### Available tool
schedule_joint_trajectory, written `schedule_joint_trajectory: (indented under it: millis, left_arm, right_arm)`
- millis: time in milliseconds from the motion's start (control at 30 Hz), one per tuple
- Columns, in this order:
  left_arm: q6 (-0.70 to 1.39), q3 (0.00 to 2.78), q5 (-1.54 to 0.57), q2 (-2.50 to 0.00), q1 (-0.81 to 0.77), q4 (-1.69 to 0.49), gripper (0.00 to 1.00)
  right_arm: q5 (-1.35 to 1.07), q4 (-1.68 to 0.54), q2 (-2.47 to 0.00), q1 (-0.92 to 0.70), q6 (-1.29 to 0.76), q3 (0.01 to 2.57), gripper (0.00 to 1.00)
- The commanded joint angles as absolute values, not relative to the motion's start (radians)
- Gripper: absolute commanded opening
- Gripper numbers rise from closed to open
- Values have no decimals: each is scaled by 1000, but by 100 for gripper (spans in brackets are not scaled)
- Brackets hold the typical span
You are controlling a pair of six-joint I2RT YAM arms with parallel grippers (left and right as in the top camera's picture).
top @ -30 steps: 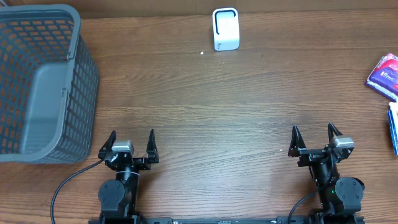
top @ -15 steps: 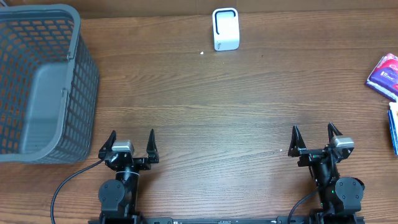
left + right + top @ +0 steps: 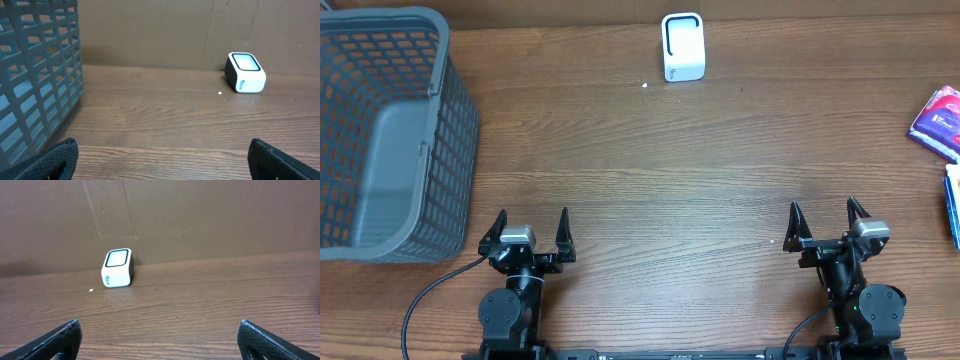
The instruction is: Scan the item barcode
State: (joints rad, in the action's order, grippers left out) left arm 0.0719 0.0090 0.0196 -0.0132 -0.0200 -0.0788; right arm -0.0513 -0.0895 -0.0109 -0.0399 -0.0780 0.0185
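We find little that reads: the white scanner (image 3: 682, 46) carries a faint mark low on its front face, too small for us to make out, and its top is a pale window with a dark rim. It stands upright at the far edge of the wooden table (image 3: 650, 170). Far to the right of the scanner, at the table's edge, lies a purple and red packet (image 3: 938, 120) with pale lettering we cannot read. A blue item (image 3: 954, 205) lies on that same side, further from the scanner and cut off by the frame.

The left gripper (image 3: 532, 218) hovers well above the table, well in front of the scanner and to its left, pointing towards the scanner's end of the table. Its jaws are spread wide and hold nothing. The right gripper (image 3: 823, 208) mirrors it in front of the scanner and to its right, likewise spread wide with nothing between its fingers. Both arms are folded back over their bases. A grey mesh basket (image 3: 455, 120) sits far to the left of the scanner, and a black cable (image 3: 420, 300) loops by the left arm's base
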Motion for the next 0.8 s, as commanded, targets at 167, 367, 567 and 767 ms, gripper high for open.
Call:
schedule_joint_trajectory:
  millis: [167,367,567,767]
  left_arm:
    - [56,5,26,-4,-20,-77,100]
    - [56,5,26,-4,-20,-77,100]
    - [56,5,26,-4,-20,-77,100]
    - [56,5,26,-4,-20,-77,100]
  right_arm:
    - [-17,-85,-3,-38,-77,8,100]
    - [-1,-86,-3,-38,10,8,100]
    - [-1,-87,-3,-38,78,8,100]
    - [-5,-86,-3,-38,79,8,100]
